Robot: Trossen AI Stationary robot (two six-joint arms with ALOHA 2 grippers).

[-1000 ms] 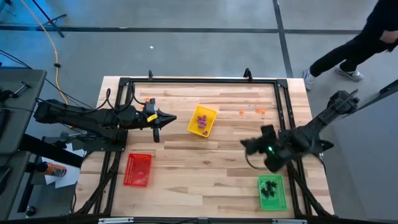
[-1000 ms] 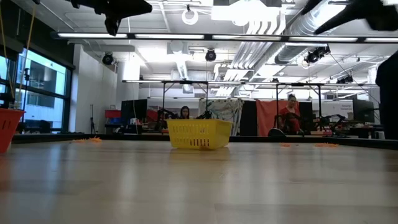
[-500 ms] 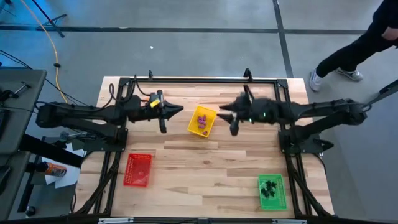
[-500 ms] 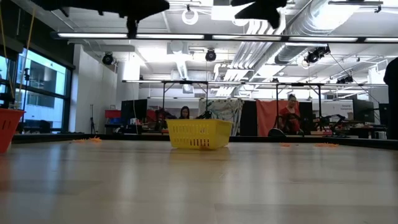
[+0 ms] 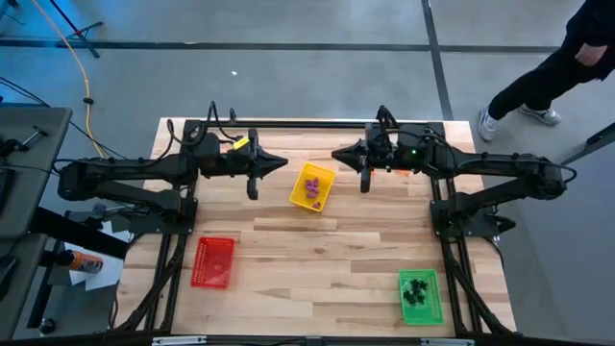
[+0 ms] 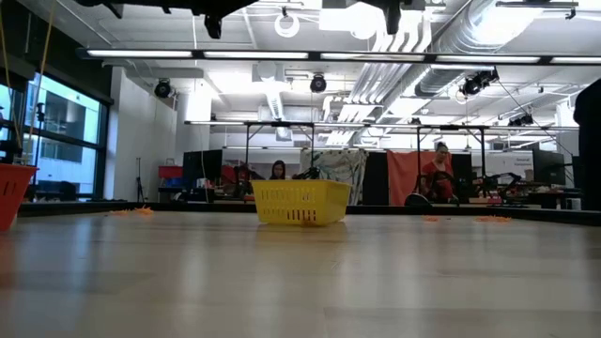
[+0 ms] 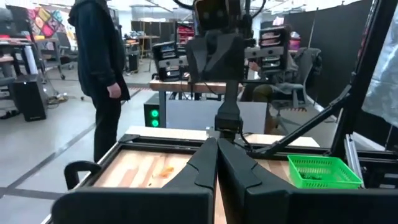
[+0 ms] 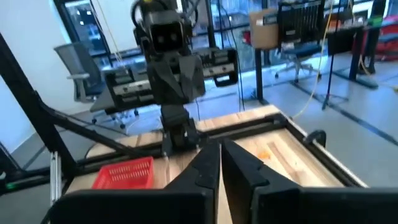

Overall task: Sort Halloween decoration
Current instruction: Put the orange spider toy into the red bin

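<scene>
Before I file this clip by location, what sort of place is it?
Most likely a robotics lab or open workshop. The wooden table carries two robot arms in a black frame, the low view shows bare ceiling ducts with more black-framed workstations behind, and a person stands beside the table.

Two dark jointed arms with black cables; the left arm (image 5: 144,173) wears a yellow tag, the right arm (image 5: 480,168) a green light.
</scene>
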